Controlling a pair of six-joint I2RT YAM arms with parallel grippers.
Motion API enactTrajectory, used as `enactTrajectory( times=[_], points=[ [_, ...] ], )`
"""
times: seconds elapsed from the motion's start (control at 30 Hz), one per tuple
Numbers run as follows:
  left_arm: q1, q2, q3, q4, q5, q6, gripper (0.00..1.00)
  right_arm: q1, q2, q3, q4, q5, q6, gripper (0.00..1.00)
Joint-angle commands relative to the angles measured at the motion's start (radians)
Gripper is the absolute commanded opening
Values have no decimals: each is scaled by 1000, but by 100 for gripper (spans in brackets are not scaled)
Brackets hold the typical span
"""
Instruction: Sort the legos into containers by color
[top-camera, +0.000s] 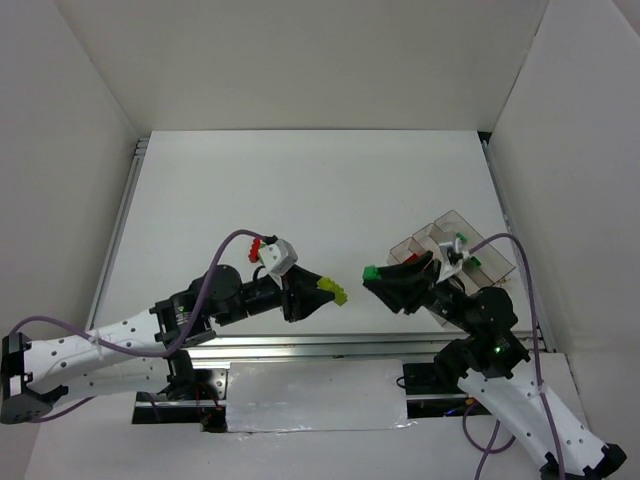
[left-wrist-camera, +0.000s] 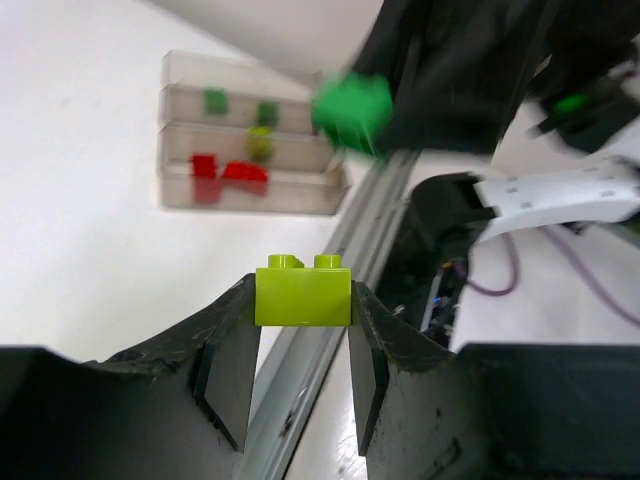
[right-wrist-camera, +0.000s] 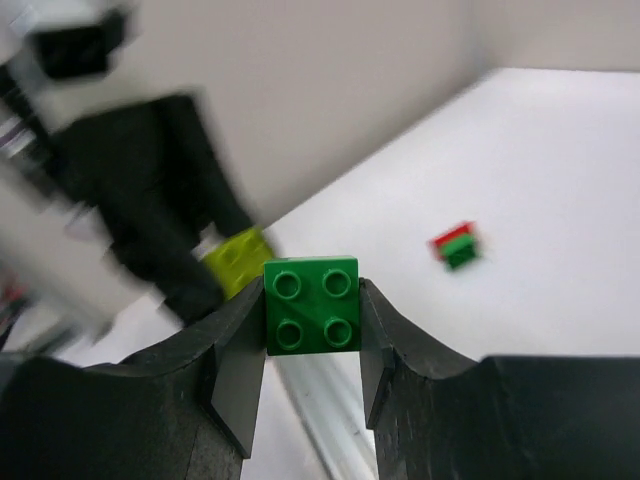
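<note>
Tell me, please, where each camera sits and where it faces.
Top external: above, behind, looking down on the table; both arms show.
Left wrist: behind the left end effector, shut on the yellow-green lego, facing the tray.
Right wrist: behind the right end effector, shut on the green lego, facing the left arm.
Shared: both wrist views show both legos.

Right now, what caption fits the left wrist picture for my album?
Left gripper pinches a yellow-green lego; beyond, the clear tray and right gripper holding a green lego.
</note>
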Motion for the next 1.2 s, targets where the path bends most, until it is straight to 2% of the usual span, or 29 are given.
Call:
enactTrajectory(
  times=[0.0,0.03,0.07,0.1,0.2,0.23,0.33,0.43,0.5,0.6,0.77,0.8,0.9,0.97,1.0,1.17],
  points=[
    [5,0,55,-94,-185,-29,0,-21,123,165,-286,533,9,0],
    [5,16,72,-135,-236,-67,0,-42,192,216,-372,862,55,0],
    [5,25,87,-216,-283,-89,0,-77,348,321,-558,967,109,0],
    [8,34,110,-249,-361,-109,0,-199,422,369,-634,1022,188,0],
    [16,54,123,-295,-378,-139,0,-387,636,442,-687,1052,218,0],
    [16,57,121,-295,-347,-142,0,-515,668,443,-670,1046,227,0],
    [18,53,114,-283,-284,-138,0,-686,763,428,-548,977,256,0],
    [18,57,115,-290,-267,-129,0,-717,873,458,-504,1025,270,0],
    [18,56,109,-293,-258,-124,0,-725,946,498,-543,1074,290,0],
    [21,51,92,-281,-229,-115,0,-752,1056,546,-546,1051,287,3],
    [19,40,78,-275,-216,-100,0,-768,1138,546,-540,1029,292,17],
    [19,37,78,-276,-223,-97,0,-769,1135,538,-538,1034,295,46],
    [19,27,78,-276,-230,-89,0,-769,1113,535,-537,1019,302,64],
    [19,28,85,-272,-239,-86,0,-768,1095,538,-532,1014,296,71],
    [19,30,85,-272,-243,-84,0,-769,1090,540,-532,1012,290,85],
    [22,80,115,-227,-246,-86,0,-769,1063,560,-556,970,273,88]
  ],
)
